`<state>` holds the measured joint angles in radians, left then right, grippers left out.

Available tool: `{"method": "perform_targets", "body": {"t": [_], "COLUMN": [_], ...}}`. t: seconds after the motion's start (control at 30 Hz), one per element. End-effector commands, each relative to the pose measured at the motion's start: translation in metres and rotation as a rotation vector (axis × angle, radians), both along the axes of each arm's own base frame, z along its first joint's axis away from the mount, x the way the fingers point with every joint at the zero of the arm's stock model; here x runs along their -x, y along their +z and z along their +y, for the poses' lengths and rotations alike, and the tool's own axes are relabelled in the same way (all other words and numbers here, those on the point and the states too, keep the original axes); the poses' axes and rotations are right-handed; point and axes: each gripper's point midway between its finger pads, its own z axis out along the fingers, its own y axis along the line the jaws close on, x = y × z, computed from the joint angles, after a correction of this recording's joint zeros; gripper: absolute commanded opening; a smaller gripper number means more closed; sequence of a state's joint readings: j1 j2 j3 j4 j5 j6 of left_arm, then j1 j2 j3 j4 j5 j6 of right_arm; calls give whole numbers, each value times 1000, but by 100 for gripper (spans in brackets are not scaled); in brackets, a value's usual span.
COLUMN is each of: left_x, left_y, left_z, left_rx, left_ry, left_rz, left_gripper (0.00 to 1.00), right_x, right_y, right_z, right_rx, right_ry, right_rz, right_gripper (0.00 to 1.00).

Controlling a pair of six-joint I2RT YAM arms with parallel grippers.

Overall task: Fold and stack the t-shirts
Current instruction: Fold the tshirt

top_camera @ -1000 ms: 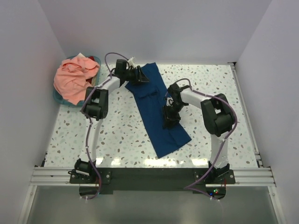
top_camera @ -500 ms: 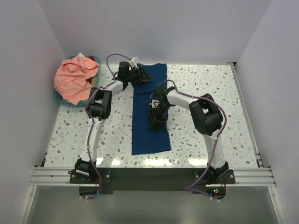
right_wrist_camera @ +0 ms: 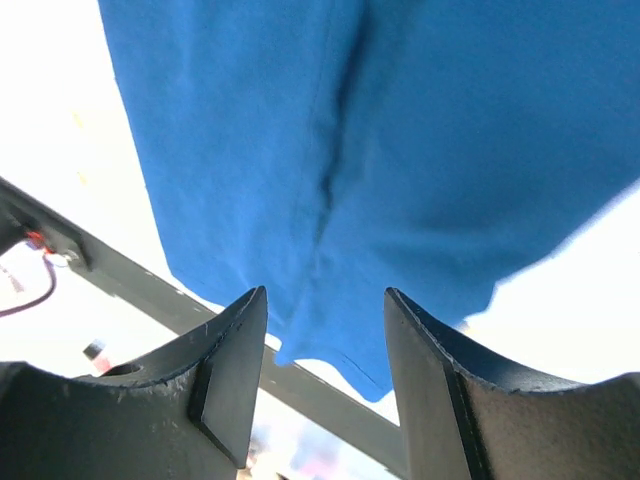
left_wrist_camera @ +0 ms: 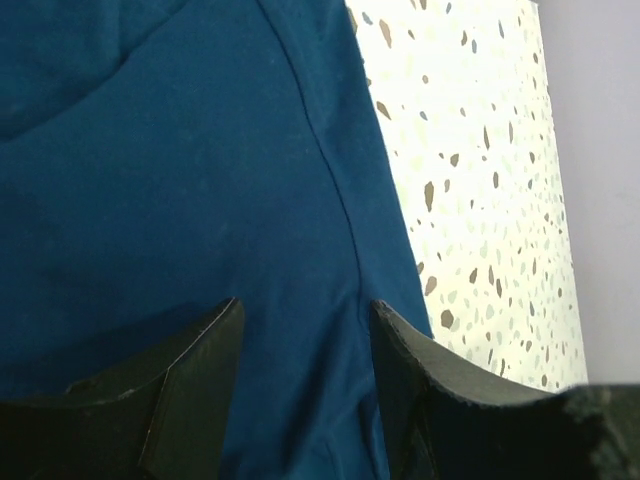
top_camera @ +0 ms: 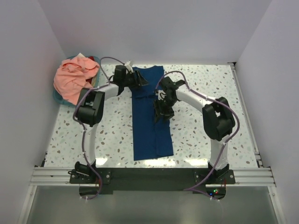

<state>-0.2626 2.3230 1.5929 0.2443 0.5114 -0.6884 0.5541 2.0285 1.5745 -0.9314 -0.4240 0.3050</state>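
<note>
The navy blue t-shirt (top_camera: 145,135) lies as a long narrow strip down the middle of the table, from the far edge toward the near edge. My left gripper (top_camera: 141,80) is over its far end, open, with flat blue cloth (left_wrist_camera: 180,150) under and between the fingers (left_wrist_camera: 190,380). My right gripper (top_camera: 161,114) hovers over the strip's right edge, about halfway along. It is open and holds nothing, and the blue cloth (right_wrist_camera: 420,130) lies below it. The salmon-pink t-shirt (top_camera: 72,79) is bunched in a heap at the far left.
The pink heap sits in a round teal basket (top_camera: 58,98) in the far left corner. A metal rail (top_camera: 149,175) runs along the near edge by the arm bases. White walls close in the speckled table (top_camera: 210,93) on three sides.
The navy strip has swung from a diagonal to lie straight, its near end moving left. My right gripper has opened and drawn back off the cloth. The left gripper stays at the far end.
</note>
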Motion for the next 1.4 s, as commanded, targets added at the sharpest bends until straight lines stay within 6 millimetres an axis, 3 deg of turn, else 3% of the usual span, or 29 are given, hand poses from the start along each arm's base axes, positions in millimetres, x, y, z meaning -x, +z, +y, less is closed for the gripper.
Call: {"method": "perform_targets", "body": {"t": [0.0, 0.03, 0.07, 0.1, 0.17, 0.2, 0.23, 0.27, 0.3, 0.37, 0.4, 0.43, 0.57, 0.77, 0.97, 1.07, 1.13, 1.27, 1.37], "left_x": [19, 26, 35, 45, 67, 84, 97, 112, 141, 179, 202, 216, 274, 340, 391, 398, 403, 414, 420], "left_y": [62, 64, 73, 67, 75, 66, 65, 85, 59, 60, 43, 52, 30, 12, 8, 15, 8, -2, -8], "left_z": [20, 24, 28, 32, 37, 41, 43, 41, 47, 51, 57, 57, 75, 82, 80, 76, 78, 79, 77], "left_rx": [-115, -145, -157, -176, -227, -260, -282, -276, -296, -300, -319, -318, -406, -376, -256, -245, -300, -375, -345], "left_ry": [31, 23, 25, 21, 16, 21, 28, 45, 41, 53, 44, 34, -27, -24, 104, 89, 40, -23, -19], "left_rz": [-94, -112, -111, -81, -45, -15, -9, -43, 27, 77, 137, 127, 217, 323, 401, 379, 380, 418, 435], "left_gripper": [58, 59, 59, 59, 58, 59, 59, 59, 59, 59, 58, 58, 58, 57, 56, 56, 56, 56, 56], "right_x": [5, 10, 15, 22, 47, 56, 75, 82, 88, 107, 112, 119, 122, 129, 149, 144, 145, 139, 137], "right_y": [23, 19, 30, 32, 25, 33, 23, 20, 25, 15, 15, 16, 15, 16, 2, -1, -11, -7, -10], "right_z": [-24, -37, -43, -46, -54, -54, -62, -66, -69, -77, -80, -86, -82, -72, -78, -85, -86, -71, -71], "right_rx": [67, 124, 126, 135, 145, 118, 136, 130, 113, 116, 122, 131, 57, -8, -1, 27, 34, -41, -29], "right_ry": [5, -12, -37, -90, -131, -162, -165, -175, -185, -175, -167, -172, -241, -280, -206, -188, -187, -239, -235], "right_rz": [-99, -100, -120, -102, -31, -28, 13, 12, -7, 36, 41, 35, -16, -16, 40, -21, -8, -24, -23], "right_gripper": [54, 54, 54, 54, 54, 54, 54, 54, 54, 54, 54, 53, 50, 46, 43, 43, 42, 43, 45]}}
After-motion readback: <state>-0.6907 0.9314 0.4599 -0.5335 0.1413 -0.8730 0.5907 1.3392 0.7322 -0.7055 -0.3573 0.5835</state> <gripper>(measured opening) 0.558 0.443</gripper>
